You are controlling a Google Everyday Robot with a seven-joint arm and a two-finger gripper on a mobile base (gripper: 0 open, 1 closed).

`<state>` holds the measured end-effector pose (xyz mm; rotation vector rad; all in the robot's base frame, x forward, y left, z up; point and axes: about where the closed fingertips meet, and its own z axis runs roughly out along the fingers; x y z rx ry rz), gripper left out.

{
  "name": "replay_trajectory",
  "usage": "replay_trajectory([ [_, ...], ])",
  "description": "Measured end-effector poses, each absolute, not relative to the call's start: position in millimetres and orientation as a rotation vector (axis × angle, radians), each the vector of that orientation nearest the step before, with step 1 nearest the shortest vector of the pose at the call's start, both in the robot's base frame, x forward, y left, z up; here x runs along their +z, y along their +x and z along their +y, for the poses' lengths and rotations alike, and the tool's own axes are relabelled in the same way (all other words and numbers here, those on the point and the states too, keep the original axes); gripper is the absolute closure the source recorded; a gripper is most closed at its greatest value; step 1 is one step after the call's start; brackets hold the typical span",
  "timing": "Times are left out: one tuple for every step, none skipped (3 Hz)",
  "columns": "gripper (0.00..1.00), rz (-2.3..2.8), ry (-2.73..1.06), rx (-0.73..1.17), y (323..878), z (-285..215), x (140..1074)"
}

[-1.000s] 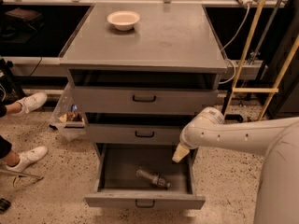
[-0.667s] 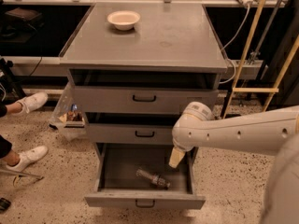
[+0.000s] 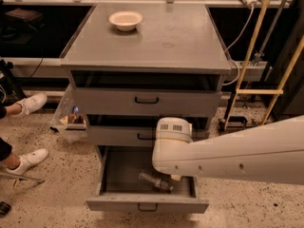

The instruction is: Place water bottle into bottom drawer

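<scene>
Water bottle: lies inside the open bottom drawer, near its front.
Pincer: just right of the bottle, mostly hidden under the arm; it holds nothing, but I cannot tell whether it is open.
Risk: if the bottle is gripped, a rising arm drags it out.

no legible text, no readable labels or numbers

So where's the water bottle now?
The water bottle lies on its side in the open bottom drawer, front right in the camera view, beside the pincer, partly hidden under the arm.
</scene>
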<state>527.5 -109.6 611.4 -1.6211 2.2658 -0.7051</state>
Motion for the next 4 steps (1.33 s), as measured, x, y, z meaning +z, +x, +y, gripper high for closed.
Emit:
replay_trajectory([
  [0.00,2.266,-1.621,-0.705,527,-110,611],
  [0.00,2.320,-1.555,-0.753,537,-135,646],
  [0.00,2.423,-1.333,-0.825,534,-198,742],
  [0.00,2.452,-1.103,-0.922,511,-237,849],
])
